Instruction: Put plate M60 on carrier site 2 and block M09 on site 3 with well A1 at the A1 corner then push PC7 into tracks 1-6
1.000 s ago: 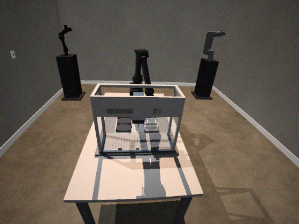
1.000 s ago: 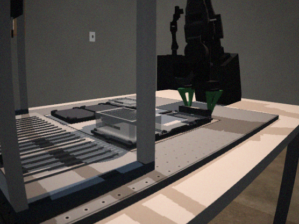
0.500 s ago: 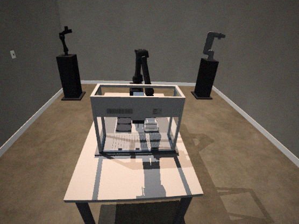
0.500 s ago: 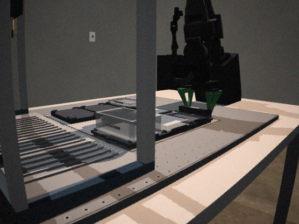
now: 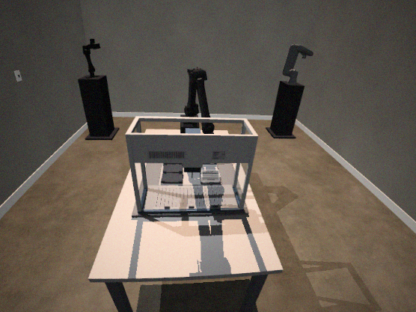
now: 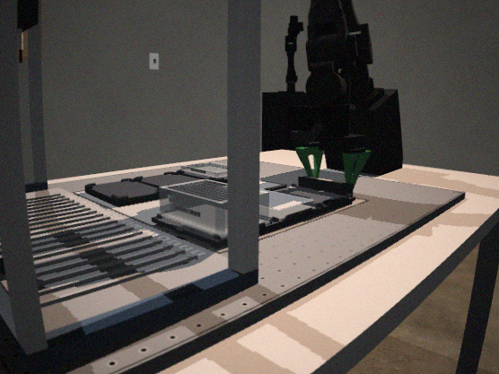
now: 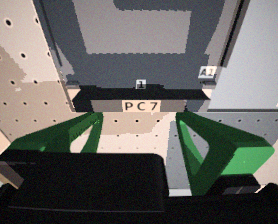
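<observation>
Claw (image 7: 138,134) open behind carrier handle (image 7: 141,99)

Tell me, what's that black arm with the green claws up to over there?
The arm's gripper hangs open at the handle end of the plate carrier PC7, both of the green fingers on the handle's outer side, holding nothing. The carrier, on the apron short of the rails, already holds a deep-well block and a flatter plate; site 1 by the handle is bare.
</observation>
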You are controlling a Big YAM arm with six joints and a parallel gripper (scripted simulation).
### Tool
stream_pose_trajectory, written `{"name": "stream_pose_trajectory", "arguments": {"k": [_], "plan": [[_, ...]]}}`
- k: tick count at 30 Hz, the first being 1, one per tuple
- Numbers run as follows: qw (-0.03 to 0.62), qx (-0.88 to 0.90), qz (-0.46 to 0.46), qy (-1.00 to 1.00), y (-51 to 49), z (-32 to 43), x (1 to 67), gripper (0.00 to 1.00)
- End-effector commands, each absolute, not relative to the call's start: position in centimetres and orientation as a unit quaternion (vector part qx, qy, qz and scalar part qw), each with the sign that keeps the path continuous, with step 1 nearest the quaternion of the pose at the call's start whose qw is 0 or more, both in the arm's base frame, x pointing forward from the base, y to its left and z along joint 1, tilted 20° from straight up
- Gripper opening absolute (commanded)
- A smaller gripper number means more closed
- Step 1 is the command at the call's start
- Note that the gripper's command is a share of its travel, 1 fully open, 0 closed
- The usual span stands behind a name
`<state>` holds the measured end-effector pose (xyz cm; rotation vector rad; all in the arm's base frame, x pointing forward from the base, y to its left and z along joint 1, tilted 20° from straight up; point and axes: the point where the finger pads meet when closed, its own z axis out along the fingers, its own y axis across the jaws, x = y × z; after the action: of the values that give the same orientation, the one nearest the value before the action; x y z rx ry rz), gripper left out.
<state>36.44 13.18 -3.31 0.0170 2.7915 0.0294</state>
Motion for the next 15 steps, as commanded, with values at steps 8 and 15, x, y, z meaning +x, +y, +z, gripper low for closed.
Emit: {"name": "stream_pose_trajectory", "arguments": {"k": [8,15], "plan": [[0.187,0.008,0.011,0.982,13.07,-2.54,38.85,0.8],[0.188,0.008,0.011,0.982,13.07,-2.45,39.07,0.8]]}}
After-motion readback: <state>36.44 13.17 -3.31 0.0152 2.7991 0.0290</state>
